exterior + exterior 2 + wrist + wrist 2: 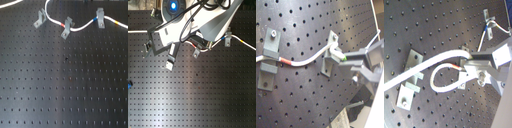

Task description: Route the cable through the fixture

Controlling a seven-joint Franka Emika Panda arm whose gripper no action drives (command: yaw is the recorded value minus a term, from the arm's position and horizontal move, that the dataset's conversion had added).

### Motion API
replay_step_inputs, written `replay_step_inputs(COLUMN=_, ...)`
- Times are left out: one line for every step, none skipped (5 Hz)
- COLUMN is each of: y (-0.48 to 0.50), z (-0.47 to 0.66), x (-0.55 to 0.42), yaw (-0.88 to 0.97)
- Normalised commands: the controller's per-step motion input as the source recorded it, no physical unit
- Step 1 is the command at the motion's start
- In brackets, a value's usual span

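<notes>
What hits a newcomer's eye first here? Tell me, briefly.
The white cable with its coloured bands snakes past the grey clips along the first exterior view's top edge, bright against the black perforated board. In the second exterior view, the big white robot arm fills the top centre.

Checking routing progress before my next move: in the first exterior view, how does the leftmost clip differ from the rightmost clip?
The rightmost clip has the cable running through it; the leftmost clip is empty, the cable curving past it. The leftmost clip leans; the rightmost clip stands nearly upright. Both are grey metal, mounted on the black perforated board.
</notes>
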Motion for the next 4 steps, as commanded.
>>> replay_step_inputs(y=0.024, z=0.0, x=0.06, yaw=0.0)
replay_step_inputs(y=0.293, z=0.39, x=-0.119, yaw=0.16)
replay_step_inputs(y=0.309, z=0.41, x=-0.112, yaw=0.23)
replay_step_inputs(y=0.327, z=0.37, x=-0.093, yaw=0.26)
